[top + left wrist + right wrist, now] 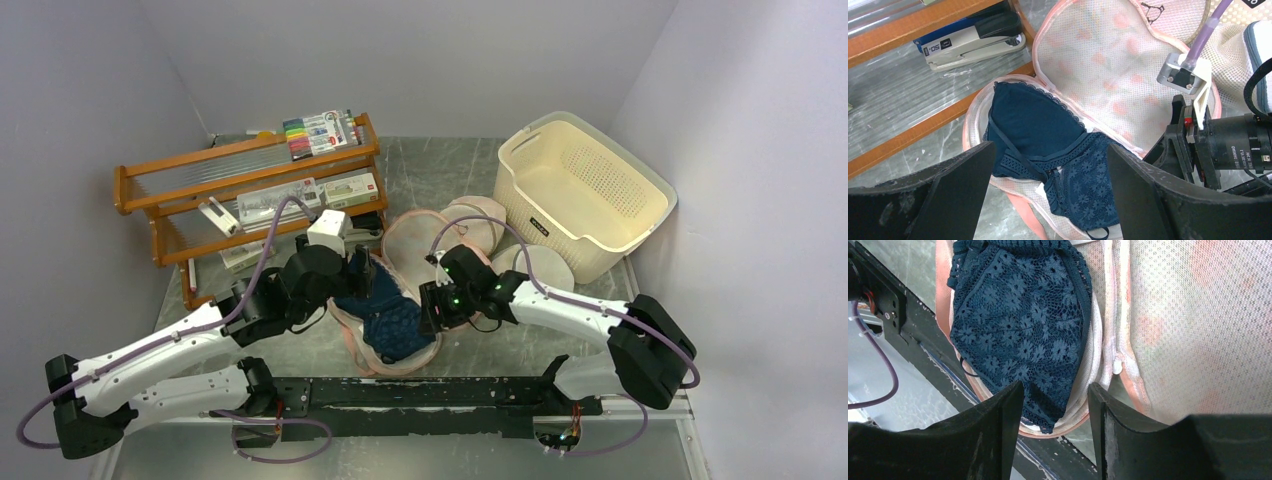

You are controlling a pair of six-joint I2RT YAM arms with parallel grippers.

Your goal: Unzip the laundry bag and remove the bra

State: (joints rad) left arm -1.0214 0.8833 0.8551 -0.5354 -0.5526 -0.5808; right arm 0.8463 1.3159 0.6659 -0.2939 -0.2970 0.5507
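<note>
A wooden rack (250, 165) holding a stapler (973, 40) stands far left and a cream basket (555, 235) far right, with round mesh bags (478, 222) beside it. The laundry bag (410, 250) lies unzipped at mid-table, the bra (392, 322) in its near half. The left gripper (1048, 150) hovers spread wide and empty. The right gripper (1054, 387), half spread, straddles the near cup without pinching.

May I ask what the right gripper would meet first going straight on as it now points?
The right gripper would likely meet the lace cup of the bra first, near the rim of the open laundry bag; depth is unclear.
</note>
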